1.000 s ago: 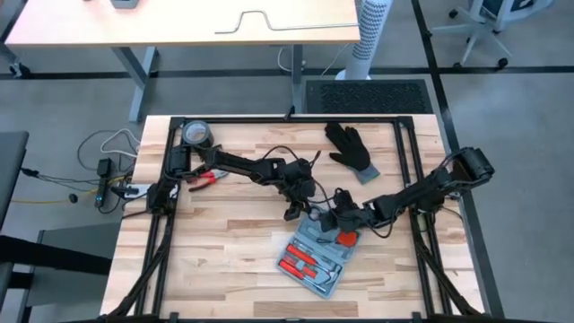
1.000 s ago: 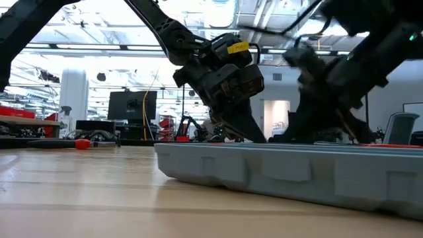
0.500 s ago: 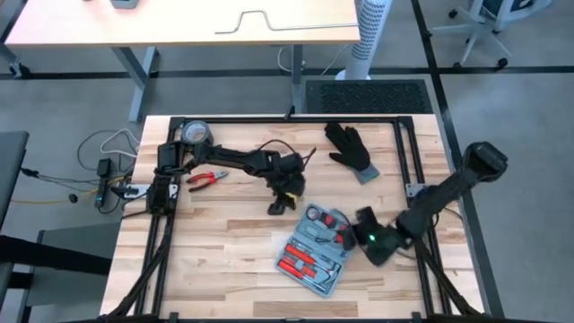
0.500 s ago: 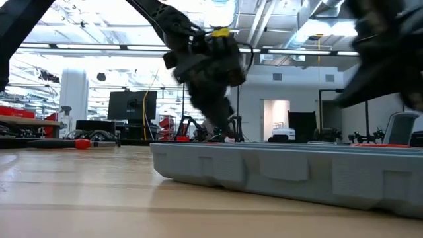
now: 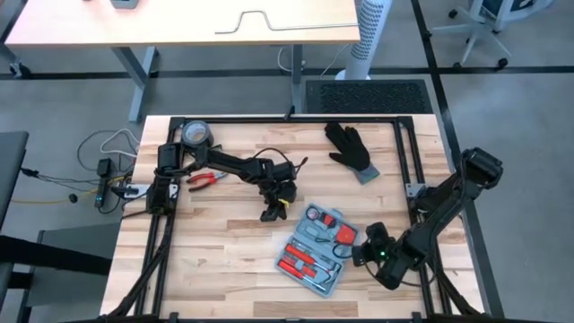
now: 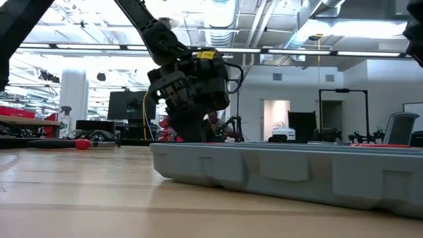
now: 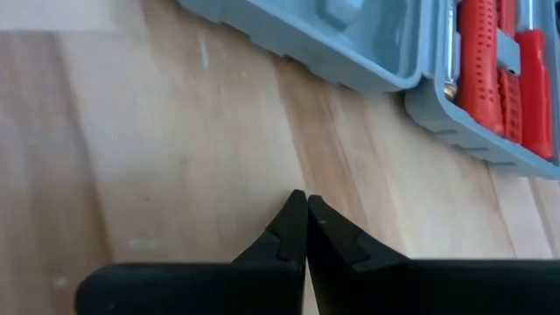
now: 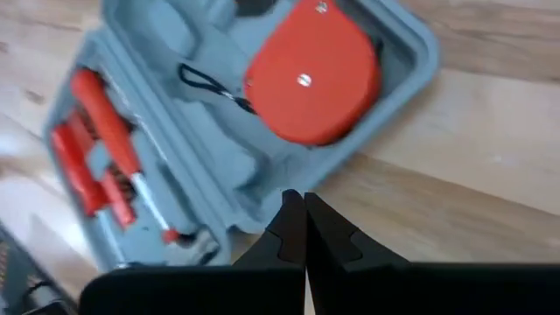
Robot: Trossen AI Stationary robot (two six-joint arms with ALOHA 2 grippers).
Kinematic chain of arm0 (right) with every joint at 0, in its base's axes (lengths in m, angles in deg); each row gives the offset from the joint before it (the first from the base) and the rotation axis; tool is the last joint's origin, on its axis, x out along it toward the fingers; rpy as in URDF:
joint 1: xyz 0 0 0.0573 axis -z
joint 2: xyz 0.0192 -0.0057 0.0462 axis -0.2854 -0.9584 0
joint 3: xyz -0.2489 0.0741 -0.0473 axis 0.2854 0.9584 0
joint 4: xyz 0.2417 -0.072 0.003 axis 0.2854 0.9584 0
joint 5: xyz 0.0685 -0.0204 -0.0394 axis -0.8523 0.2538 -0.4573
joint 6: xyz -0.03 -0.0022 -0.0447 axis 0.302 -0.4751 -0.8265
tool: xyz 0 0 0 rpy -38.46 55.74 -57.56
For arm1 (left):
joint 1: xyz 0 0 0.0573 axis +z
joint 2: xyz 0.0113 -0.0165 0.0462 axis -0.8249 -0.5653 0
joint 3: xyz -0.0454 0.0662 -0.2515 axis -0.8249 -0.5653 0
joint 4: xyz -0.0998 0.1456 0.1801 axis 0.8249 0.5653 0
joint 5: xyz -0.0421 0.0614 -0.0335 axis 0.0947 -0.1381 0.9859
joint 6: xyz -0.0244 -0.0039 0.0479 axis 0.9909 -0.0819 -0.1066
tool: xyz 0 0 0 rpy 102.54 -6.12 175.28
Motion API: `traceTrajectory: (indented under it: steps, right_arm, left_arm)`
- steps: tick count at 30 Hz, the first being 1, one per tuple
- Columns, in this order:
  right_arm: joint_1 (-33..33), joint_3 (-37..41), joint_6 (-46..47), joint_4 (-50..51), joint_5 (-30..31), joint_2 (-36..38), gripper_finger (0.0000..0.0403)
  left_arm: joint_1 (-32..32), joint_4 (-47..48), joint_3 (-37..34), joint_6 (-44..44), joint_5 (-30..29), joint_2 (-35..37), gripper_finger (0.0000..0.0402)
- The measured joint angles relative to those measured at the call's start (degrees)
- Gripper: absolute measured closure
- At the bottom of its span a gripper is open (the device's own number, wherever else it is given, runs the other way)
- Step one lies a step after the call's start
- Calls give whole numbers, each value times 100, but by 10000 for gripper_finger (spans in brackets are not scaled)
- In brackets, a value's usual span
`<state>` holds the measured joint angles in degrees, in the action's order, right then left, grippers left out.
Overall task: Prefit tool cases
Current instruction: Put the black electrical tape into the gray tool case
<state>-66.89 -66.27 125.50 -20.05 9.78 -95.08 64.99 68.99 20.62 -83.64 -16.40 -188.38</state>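
Observation:
The tool case (image 5: 316, 249) lies open on the wooden table, its grey wall (image 6: 284, 173) filling the low view. Inside it are a red tape measure (image 8: 311, 70) and red-handled screwdrivers (image 8: 96, 149). My left gripper (image 5: 269, 213) is shut above bare wood a little to the case's far left; the case (image 7: 350, 35) shows ahead of its fingertips (image 7: 306, 199). My right gripper (image 5: 360, 251) is shut at the case's right edge, with its tips (image 8: 302, 199) over the case's rim (image 8: 262, 210). My right gripper stands with its shut tips at the open case's rim beside the tape measure. I cannot tell whether they touch it. My left gripper touches nothing.
A black glove (image 5: 350, 148) lies at the far right. A dark tape roll (image 5: 195, 135) sits in the far left corner, and red-handled pliers (image 5: 206, 178) lie near it. Black frame rails (image 5: 414, 170) run along the table's sides. Bare wood stretches to the case's left.
Both grippers have drawn back from the case. My left gripper has gone toward the table's left edge. My right gripper has left its place over the case's far end and swung toward the near right corner, now beside the case's right edge.

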Motion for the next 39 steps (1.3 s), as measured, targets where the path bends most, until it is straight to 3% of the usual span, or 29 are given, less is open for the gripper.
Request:
traceTrajectory:
  steps: [8, 20, 29, 34, 39]
  right_arm:
    - [99, 0, -62, 305, -679, -488, 402]
    - [727, -13, -434, -592, -684, -999, 402]
    - [1702, -1, -1828, -1173, -703, -1022, 402]
    - [2430, 0, -2969, -1364, -1152, -1011, 402]
    - [2919, -4, -3695, -1406, -1219, -1007, 402]
  left_arm:
    - [-12, -85, -85, 70, 45, 9, 401]
    - [92, -21, -88, 302, 85, 0, 401]
    - [584, 419, -95, -67, 327, -5, 401]
    - [929, 705, -95, -392, 441, -9, 401]
    - [1255, 1161, -88, -668, 447, 0, 401]
